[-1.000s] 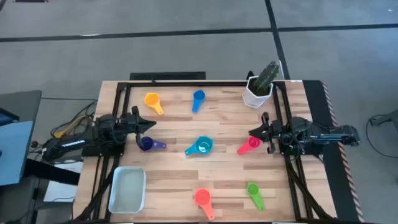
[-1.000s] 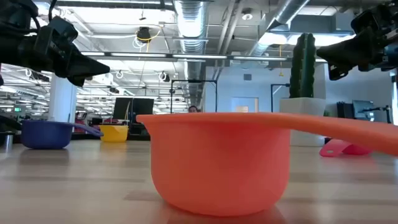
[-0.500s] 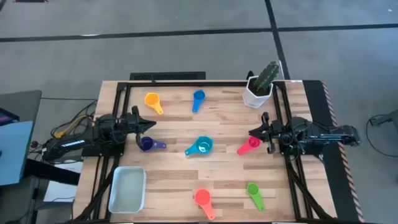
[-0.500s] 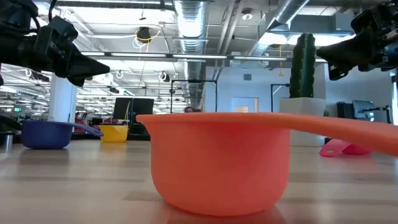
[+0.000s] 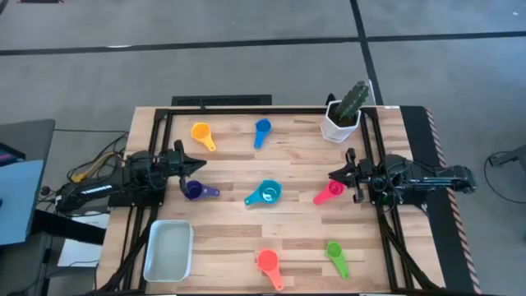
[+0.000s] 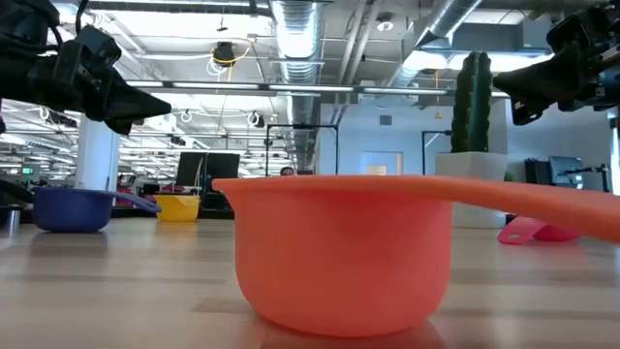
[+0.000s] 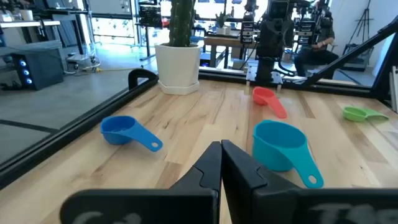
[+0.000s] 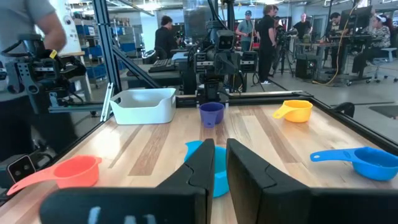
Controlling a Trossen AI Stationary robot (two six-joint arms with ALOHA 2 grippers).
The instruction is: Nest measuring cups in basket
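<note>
A wooden table [image 5: 230, 222] carries seven scattered measuring cups [image 5: 268, 193], a basket [image 5: 168, 251] and a potted cactus [image 5: 345, 115]

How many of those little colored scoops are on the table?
7: yellow and blue at the far edge, purple, teal and pink across the middle, red-orange and green nearest. None in the basket.

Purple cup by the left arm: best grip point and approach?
Judging by the high view, take the purple cup by its flat handle, which points toward the table's middle, away from the left gripper. The bowl sits upright with its mouth open, so a rim pinch from above could also work. Coming straight down with the fingers across the handle looks cleanest; nothing crowds it.
</note>
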